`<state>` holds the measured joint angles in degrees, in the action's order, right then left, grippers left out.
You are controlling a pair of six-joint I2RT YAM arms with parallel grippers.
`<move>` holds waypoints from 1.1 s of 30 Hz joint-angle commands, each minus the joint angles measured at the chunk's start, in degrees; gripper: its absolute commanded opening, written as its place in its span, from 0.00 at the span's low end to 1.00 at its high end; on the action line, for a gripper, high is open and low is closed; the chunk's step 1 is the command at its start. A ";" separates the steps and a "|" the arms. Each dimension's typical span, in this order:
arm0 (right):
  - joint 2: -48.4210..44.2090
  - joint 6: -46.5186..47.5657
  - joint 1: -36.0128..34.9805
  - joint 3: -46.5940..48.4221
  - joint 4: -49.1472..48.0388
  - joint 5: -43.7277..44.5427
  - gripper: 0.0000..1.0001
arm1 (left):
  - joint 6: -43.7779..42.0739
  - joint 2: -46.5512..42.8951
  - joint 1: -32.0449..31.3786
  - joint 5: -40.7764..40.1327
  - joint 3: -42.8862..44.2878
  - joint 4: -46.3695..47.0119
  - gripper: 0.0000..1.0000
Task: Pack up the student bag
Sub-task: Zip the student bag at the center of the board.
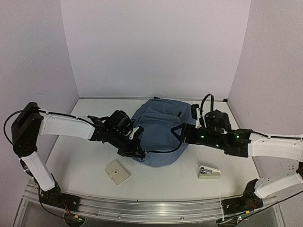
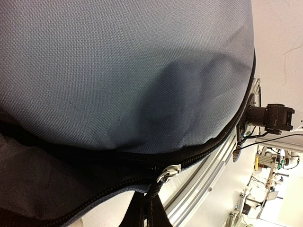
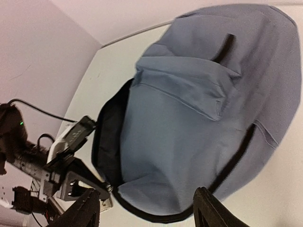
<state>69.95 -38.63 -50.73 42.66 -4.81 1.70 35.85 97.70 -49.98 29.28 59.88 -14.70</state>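
Observation:
The slate-blue student bag [image 1: 158, 127] lies in the middle of the table, its main zip partly open on its left side, showing a dark inside [image 3: 108, 142]. My left gripper [image 1: 137, 150] is at the bag's near-left edge, shut on the black pull cord [image 2: 152, 201] of the silver zip slider [image 2: 169, 172]. My right gripper [image 1: 179, 133] is open wide and empty, just above the bag's right side. Its two fingertips [image 3: 212, 208] frame the bag's near edge [image 3: 156, 208] in the right wrist view.
A cream square pouch [image 1: 117, 171] lies on the table near the left front. A small white stapler-like item [image 1: 209, 172] lies at the right front. The aluminium rail [image 1: 156, 208] runs along the near edge. Walls close in at the back and sides.

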 commanded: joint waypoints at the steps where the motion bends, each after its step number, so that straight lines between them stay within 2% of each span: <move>1: 3.65 9.39 -3.76 4.99 1.41 -2.79 0.69 | 2.27 -4.86 0.05 -1.35 -0.42 0.22 0.00; 4: 7.73 12.06 -6.96 5.89 -0.59 -2.69 0.70 | 2.26 -5.08 0.05 -2.42 1.34 -2.78 0.00; 7: 11.78 12.84 -8.69 6.28 -3.24 -2.77 0.61 | 1.71 -5.19 0.05 -3.54 2.89 -5.31 0.00; 12: 17.23 13.58 -10.19 6.91 -6.39 -2.02 0.52 | 1.40 -5.90 0.05 -3.71 3.52 -6.31 0.00; 17: 19.80 14.67 -10.50 7.74 -7.49 -1.80 0.51 | 1.41 -6.41 0.05 -3.38 3.85 -6.64 0.00; 22: 21.81 16.37 -10.89 8.45 -7.44 0.48 0.54 | 1.50 -7.17 0.05 -2.78 3.80 -6.35 0.00; 29: 26.50 20.20 -13.49 12.07 -3.96 4.68 0.41 | 1.41 -8.07 0.60 -5.28 4.63 -7.98 0.00; 33: 26.89 22.00 -16.05 12.43 -2.59 9.64 0.42 | 2.17 -8.79 2.31 -5.46 4.02 -7.81 0.00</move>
<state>95.80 -19.80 -63.99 53.01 -9.78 5.20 37.54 92.49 -49.55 25.30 61.68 -22.26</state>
